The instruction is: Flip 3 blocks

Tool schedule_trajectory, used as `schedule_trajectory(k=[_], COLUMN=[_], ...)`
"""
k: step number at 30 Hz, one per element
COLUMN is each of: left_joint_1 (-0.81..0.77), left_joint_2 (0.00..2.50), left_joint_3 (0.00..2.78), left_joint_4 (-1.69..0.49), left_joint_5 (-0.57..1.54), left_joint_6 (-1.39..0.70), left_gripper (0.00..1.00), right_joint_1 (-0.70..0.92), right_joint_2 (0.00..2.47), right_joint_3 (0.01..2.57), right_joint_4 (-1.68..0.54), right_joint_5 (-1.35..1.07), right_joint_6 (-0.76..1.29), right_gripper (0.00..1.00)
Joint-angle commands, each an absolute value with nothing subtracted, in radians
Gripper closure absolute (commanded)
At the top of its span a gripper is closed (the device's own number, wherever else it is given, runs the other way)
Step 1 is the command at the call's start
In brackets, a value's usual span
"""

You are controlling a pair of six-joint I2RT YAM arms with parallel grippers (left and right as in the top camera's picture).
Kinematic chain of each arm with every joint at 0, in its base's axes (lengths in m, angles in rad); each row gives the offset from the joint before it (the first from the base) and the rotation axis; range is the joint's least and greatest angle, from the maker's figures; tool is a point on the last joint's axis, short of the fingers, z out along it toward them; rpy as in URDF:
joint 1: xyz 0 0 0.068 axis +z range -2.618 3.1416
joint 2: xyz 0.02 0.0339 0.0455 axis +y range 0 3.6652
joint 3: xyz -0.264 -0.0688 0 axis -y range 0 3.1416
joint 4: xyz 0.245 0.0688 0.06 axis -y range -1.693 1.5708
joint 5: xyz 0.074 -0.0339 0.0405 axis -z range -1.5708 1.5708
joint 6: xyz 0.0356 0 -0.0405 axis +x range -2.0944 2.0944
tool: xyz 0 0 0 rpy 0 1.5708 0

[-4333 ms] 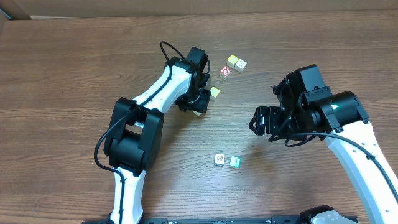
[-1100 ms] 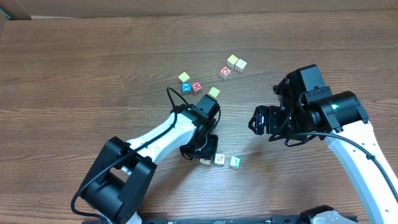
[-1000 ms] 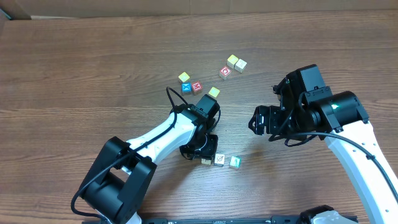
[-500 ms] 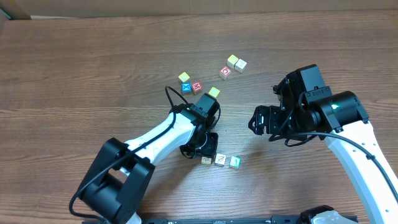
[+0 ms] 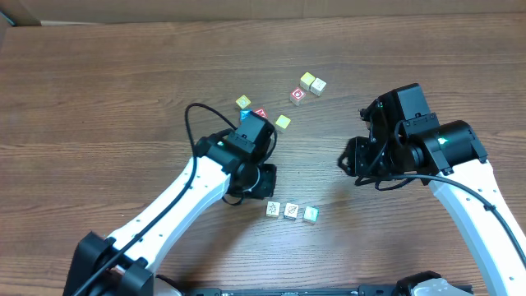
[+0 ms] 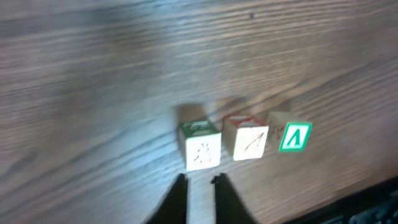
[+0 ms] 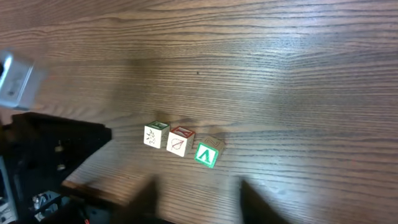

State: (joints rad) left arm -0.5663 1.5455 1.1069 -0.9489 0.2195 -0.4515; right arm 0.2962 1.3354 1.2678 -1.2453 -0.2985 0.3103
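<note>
Wood-grain brown tabletop (image 5: 99,90). The three tiny wooden cubes sat in a tight row at lower centre of the overhead view. From the frame's left they were a white-faced cube with a dark scribble mark (image 6: 202,149), a white-faced cube with a thin line mark (image 6: 250,140) and a teal-faced cube with a white letter (image 6: 294,137). They were close enough to touch, though I could not tell whether they did.

Left hand (image 6: 198,182) was clenched on nothing, its tips well above the tabletop. Right hand (image 7: 198,182) showed only as blurred fingers (image 7: 146,199) set apart, with nothing between them. It hung behind and to the right of the row in the overhead frame.

Risks, as judged:
- The tight spacing leaves little room for a finger between neighbours, so a pinch on one cube would likely shove or tip the next.
- Small hard cubes can squirt out of a pinch that lands off-centre.
- The tabletop's edge showed at the lower corners of both wrist views, so a knocked cube could roll off it.
- With both hands near the same row, a shared reach could make them collide.
- The left arm lay beside the loose yellow-topped cubes (image 5: 283,122) at upper centre, and a wide swing could scatter them.
</note>
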Motion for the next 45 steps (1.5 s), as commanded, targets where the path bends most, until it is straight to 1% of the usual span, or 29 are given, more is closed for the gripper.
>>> schedule_trajectory(k=[1, 3, 7, 10, 16, 20, 22, 24, 28, 38, 45], left_joint_1=[-0.552, -0.549, -0.549, -0.549, -0.548, -0.546, -0.54, -0.533, -0.527, -0.527, -0.528], left_joint_2=[1.528, 1.53, 1.531, 1.531, 1.531, 1.531, 1.531, 1.531, 1.531, 1.531, 1.531], left_joint_3=[1.123, 1.122, 1.114, 1.095, 1.021, 0.947, 0.909, 0.874, 0.831, 0.817, 0.817], left_joint_4=[-0.981, -1.02, -1.058, -1.038, -0.94, -0.845, -0.808, -0.776, -0.757, -0.698, -0.674], left_joint_5=[0.175, 0.125, 0.044, 0.044, 0.05, 0.11, 0.14, 0.161, 0.177, 0.186, 0.212], left_joint_6=[-0.433, -0.378, -0.349, -0.286, -0.269, -0.235, -0.235, -0.234, -0.22, -0.216, -0.212], left_gripper=[0.96, 0.96, 0.96, 0.96, 0.96, 0.96, 0.96, 0.96, 0.96, 0.96, 0.96], right_joint_1=[0.302, 0.302, 0.314, 0.328, 0.343, 0.361, 0.379, 0.399, 0.433, 0.524, 0.566], right_joint_2=[1.334, 1.335, 1.335, 1.335, 1.335, 1.335, 1.336, 1.336, 1.336, 1.345, 1.436], right_joint_3=[1.268, 1.253, 1.166, 1.053, 0.897, 0.871, 0.854, 0.822, 0.759, 0.732, 0.732], right_joint_4=[-1.252, -1.252, -1.227, -1.155, -1.028, -1.009, -0.999, -0.976, -0.905, -0.8, -0.777], right_joint_5=[-0.289, -0.289, -0.288, -0.29, -0.35, -0.348, -0.323, -0.292, -0.291, -0.273, -0.195], right_joint_6=[0.327, 0.361, 0.402, 0.451, 0.472, 0.473, 0.516, 0.601, 0.725, 0.791, 0.923], right_gripper=[0.96, 0.96, 0.96, 0.96, 0.96, 0.96, 0.96, 0.96, 0.96, 0.96, 0.96])
